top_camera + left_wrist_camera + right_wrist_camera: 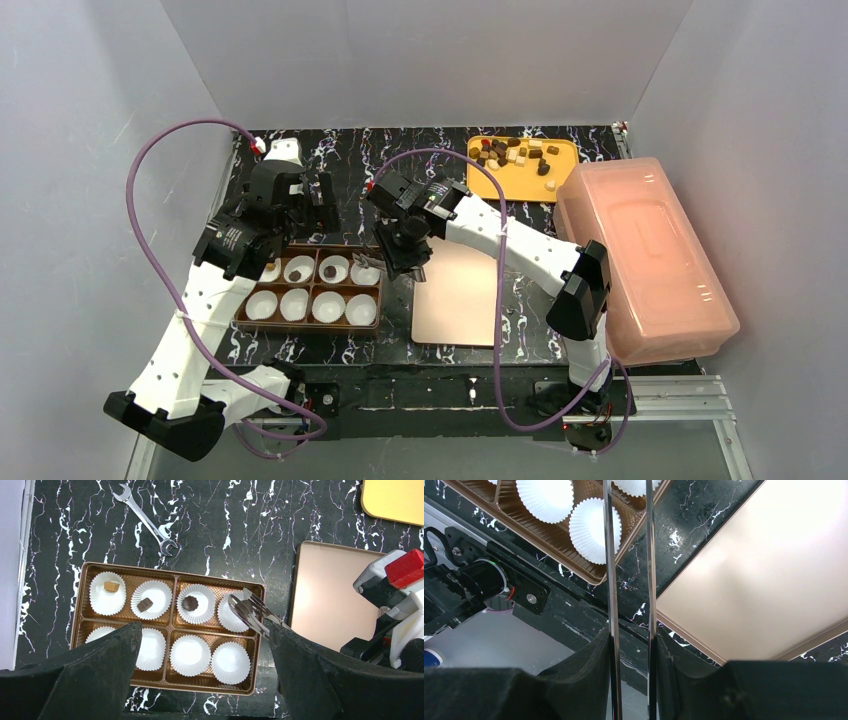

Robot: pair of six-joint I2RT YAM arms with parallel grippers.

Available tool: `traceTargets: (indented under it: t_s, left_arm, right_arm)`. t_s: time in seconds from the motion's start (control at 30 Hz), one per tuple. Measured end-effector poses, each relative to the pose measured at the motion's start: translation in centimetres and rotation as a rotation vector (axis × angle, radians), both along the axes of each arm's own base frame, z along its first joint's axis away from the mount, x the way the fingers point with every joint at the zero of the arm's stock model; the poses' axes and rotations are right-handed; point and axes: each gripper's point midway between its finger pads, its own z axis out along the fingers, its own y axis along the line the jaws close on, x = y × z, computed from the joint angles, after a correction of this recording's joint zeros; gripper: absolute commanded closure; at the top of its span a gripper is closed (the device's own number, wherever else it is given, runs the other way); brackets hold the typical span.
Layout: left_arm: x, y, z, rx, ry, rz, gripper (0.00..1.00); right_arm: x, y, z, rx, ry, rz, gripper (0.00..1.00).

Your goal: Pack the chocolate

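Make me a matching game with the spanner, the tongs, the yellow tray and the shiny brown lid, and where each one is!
Things:
1. wrench
2. tongs
3. yellow tray
4. lid

Places:
A. lying flat on the table, just right of the box
B. held in the right gripper, tips over a paper cup
C. at the far side of the table, holding loose chocolate
D. on the bare table just beyond the box

Pairs: 1-D, 2-B, 3-C, 4-A
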Motion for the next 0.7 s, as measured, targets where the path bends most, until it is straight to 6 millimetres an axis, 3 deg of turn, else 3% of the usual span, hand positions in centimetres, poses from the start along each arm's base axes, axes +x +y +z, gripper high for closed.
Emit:
traceTargets:
  t_s: [0.23, 0.7]
  left_arm:
    - [0.01, 0.0, -0.02, 0.001, 0.001, 0.0, 0.0]
    - [0.01, 0.01, -0.01, 0.001, 0.0, 0.0, 0.01]
  right_arm:
    - [0.07, 0.04, -0.06, 0.0, -0.004, -0.001, 0.52]
    - [0.77, 0.19, 0.77, 0.007, -0.04, -0.013, 0.51]
